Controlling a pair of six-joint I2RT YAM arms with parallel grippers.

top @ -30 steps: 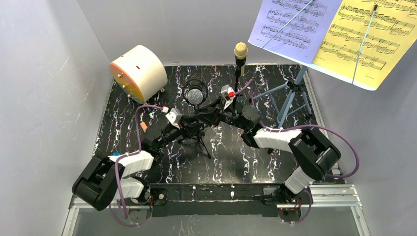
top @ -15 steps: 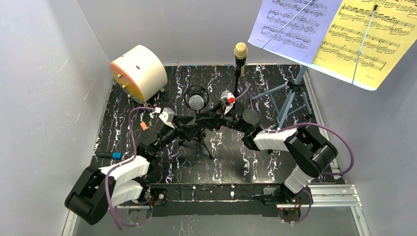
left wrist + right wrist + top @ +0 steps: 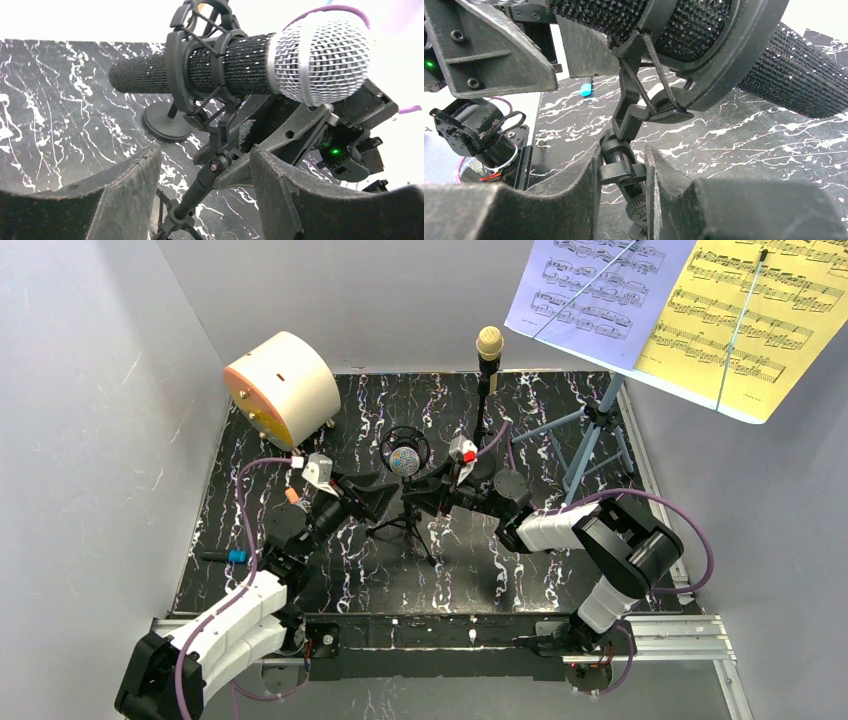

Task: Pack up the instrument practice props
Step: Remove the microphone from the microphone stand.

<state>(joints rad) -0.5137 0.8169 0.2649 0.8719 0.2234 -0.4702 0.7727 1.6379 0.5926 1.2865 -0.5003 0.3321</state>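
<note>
The right gripper [image 3: 622, 165] clamped its dark fingers [image 3: 574, 190] on the black jointed mic pole [image 3: 625, 120] at 6 o'clock. Toward 1 o'clock the black mesh-bodied microphone [image 3: 804, 75] sat in its ring cradle [image 3: 729, 65], a small blue piece [image 3: 586, 90] lying at 11 o'clock.

Cylinder [image 3: 285, 385] left, tripod mic pole [image 3: 415, 540] centre, round-base pole [image 3: 486, 390] behind it, music rack [image 3: 596, 430] right.
</note>
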